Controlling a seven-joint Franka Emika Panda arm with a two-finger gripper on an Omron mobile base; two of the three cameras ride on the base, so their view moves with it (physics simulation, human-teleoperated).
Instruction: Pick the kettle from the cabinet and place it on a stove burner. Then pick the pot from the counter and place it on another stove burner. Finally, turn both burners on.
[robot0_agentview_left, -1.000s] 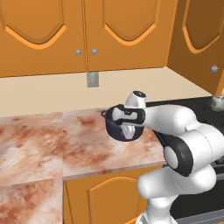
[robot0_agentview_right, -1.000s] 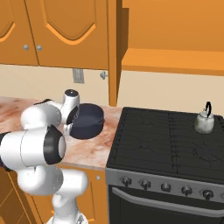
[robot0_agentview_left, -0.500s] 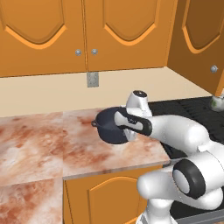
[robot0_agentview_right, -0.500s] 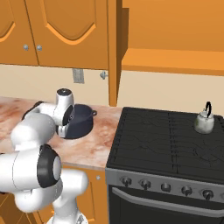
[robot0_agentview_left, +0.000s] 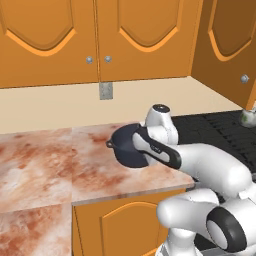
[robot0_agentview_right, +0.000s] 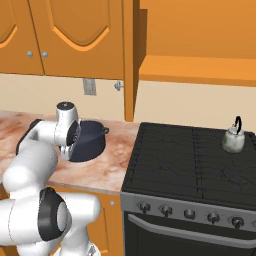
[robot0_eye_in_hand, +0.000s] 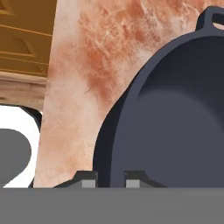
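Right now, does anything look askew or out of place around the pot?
Yes: the wide dark navy pot sits tilted on the marbled reddish counter, its open mouth leaning away from the stove, with the hand clamped on its rim. The small whitish kettle stands upright.

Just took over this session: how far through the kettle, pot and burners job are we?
Done: the kettle sits on a rear stove burner. In hand: the tool has closed on the rim of the pot, with the pot tilted on the counter. Left: moving the pot to another burner and turning both on.
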